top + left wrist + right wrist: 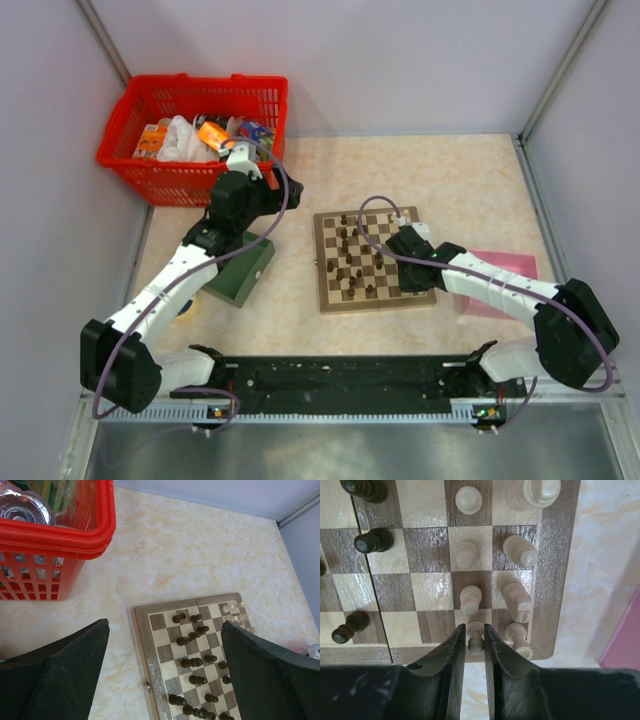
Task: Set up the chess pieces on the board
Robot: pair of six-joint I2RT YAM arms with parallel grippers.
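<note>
right gripper (475, 631) jaws nearly together, pinching a cream pawn (476, 644) on the board (555, 580), nearest row

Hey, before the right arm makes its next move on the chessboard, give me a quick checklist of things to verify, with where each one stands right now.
1. Right gripper lined up on the cream pawn: ok, a finger flanks it closely on each side.
2. Firm grip on that pawn: cannot tell, contact is unclear.
3. Pawn over a square of the board, not its border: ok.
4. Clearance to the neighbouring cream piece: not ok, it stands very near the outer finger.
5. Left gripper open, empty and off the board: ok.
6. Dark pieces in starting rows: not ok, scattered over middle squares.
</note>
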